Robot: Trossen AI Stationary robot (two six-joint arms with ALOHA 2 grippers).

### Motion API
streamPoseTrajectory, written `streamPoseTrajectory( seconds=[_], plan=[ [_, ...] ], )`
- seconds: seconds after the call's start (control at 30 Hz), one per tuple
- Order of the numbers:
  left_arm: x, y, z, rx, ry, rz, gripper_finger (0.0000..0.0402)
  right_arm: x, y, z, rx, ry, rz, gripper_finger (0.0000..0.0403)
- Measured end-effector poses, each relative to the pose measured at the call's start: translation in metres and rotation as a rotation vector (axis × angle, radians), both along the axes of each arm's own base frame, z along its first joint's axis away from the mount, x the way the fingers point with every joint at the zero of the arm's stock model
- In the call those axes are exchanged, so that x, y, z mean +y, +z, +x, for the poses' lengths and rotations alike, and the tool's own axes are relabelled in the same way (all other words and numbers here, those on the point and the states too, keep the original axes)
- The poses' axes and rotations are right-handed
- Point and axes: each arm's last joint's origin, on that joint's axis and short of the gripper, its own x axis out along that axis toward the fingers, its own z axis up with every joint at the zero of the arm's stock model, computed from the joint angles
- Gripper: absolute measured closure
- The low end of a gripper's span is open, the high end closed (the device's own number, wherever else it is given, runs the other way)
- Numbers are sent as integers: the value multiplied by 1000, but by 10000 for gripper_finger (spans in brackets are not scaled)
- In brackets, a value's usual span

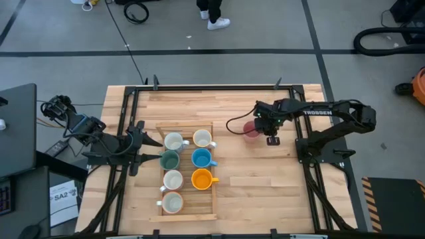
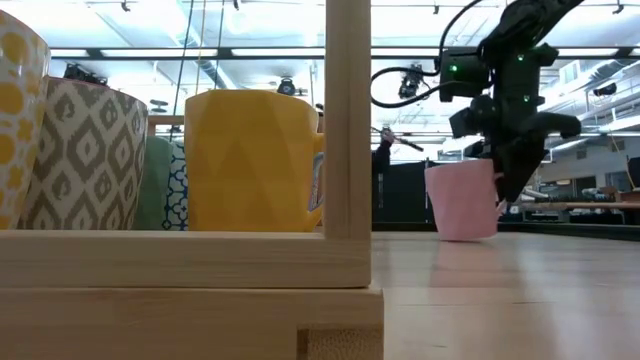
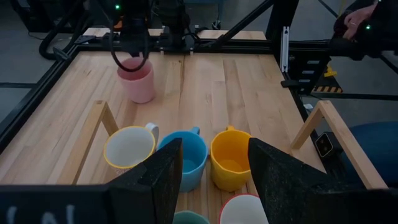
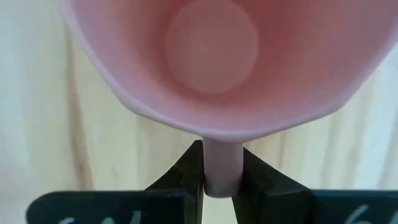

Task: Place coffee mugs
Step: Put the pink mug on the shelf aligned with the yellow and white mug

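You've got seven mugs seated in the wooden tray (image 1: 187,217): left column white mug (image 1: 174,141), teal mug (image 1: 170,160), and two more cream ones (image 1: 172,180) and (image 1: 172,202); right column a white mug (image 1: 202,139), blue mug (image 1: 202,158) and orange mug (image 1: 202,178). One slot looks free, near end of the right column, just past the orange one.

The pink mug (image 1: 251,131) is the last out, on or just above the bare table to the right of the tray. Your right gripper (image 4: 222,180) has its jaws pinched tight on the pink handle.

Your left gripper (image 3: 211,177) waits over the tray's left edge, jaws wide apart, holding nothing.

Watch the tray's upright corner posts and the orange mug's handle, which sticks out right toward your path. Person's shoes far off, no concern.
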Motion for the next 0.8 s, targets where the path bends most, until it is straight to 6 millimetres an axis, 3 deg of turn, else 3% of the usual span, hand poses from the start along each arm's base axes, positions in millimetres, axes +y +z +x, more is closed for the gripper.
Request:
streamPoseTrajectory(
  seconds=[0.8],
  plan=[
    [0,0,0,0,1,-2,214,58,6,33,-213,50,117,345]
  ],
)
